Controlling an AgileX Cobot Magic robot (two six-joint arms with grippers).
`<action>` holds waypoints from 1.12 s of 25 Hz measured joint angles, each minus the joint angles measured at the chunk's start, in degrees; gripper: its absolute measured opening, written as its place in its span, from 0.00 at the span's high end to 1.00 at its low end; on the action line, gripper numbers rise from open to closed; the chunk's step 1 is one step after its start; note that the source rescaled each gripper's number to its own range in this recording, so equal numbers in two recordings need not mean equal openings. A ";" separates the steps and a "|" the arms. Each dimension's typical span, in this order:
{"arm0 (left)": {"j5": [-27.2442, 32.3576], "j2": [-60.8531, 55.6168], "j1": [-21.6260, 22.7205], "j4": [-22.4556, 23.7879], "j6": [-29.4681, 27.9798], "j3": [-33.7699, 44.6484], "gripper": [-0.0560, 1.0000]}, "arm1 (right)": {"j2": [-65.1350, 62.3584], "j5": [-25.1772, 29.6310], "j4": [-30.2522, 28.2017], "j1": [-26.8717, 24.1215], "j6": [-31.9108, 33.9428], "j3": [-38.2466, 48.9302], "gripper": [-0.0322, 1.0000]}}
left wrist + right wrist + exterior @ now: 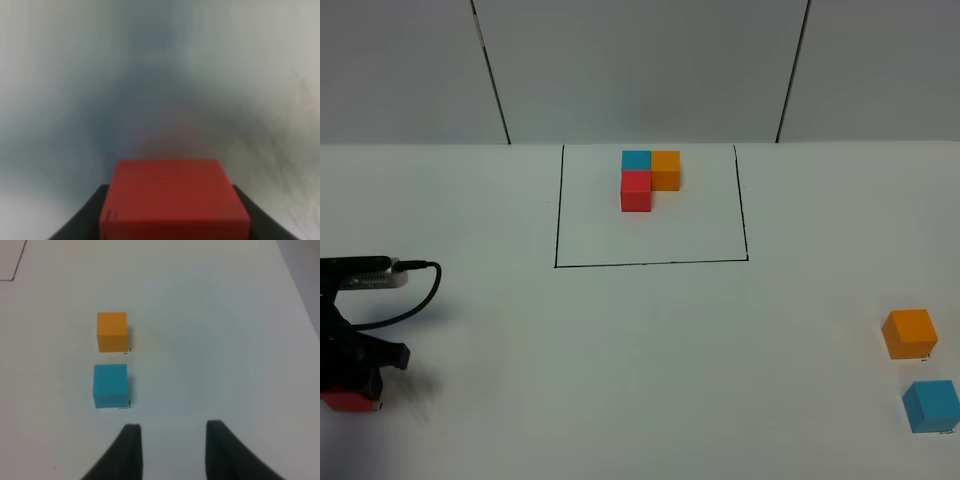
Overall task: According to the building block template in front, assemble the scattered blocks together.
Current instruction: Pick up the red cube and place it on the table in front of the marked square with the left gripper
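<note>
White counter (640, 340) filled the scene, a black-outlined rectangle (650, 264) marked on its far middle. Inside that outline, towards its far edge, sat the building block template (650, 178): blue and orange side by side, red in front of the blue. At the near left edge my left tool (170, 217) was clamped on the red block (167, 182), a dark finger against each side face, low over the counter; whether the cube touched the surface I could not tell. Well away on the near right, the orange block (910, 333) and the blue block (932, 405) stood close together but apart, outside the outline. My right tool (173, 426) hung near them, fingers apart and empty. The cubes looked light, stiff and matte, unlikely to slip or crush, I judged. Flat opposite faces offered the sound hold, taken squarely at mid-height, since a grip across corners might twist a cube out of line with its neighbours.
</note>
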 joint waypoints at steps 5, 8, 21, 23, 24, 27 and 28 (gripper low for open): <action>6.11 -4.27 0.00 0.00 0.00 -4.36 0.95 | 0.00 0.00 0.00 0.00 0.00 0.00 0.97; 13.25 -5.12 0.00 0.00 0.00 -8.57 0.95 | 0.00 0.00 0.00 0.00 0.00 0.00 0.97; 28.48 -5.23 -10.15 0.47 9.53 -22.81 0.95 | 0.00 0.00 0.00 0.00 0.00 0.00 0.97; 28.53 -5.18 -12.23 0.47 13.12 -22.94 0.95 | 0.00 0.00 0.00 0.00 0.00 0.00 0.97; 28.54 -5.06 -13.20 0.47 14.75 -22.93 0.95 | 0.00 0.00 0.00 0.00 0.00 0.00 0.97; 29.88 -3.78 -15.54 0.41 18.65 -23.85 0.95 | 0.00 0.00 0.00 0.00 0.00 0.00 0.97; 30.58 -3.11 -16.25 0.41 20.09 -24.22 0.95 | 0.00 0.00 0.00 0.00 0.00 0.00 0.97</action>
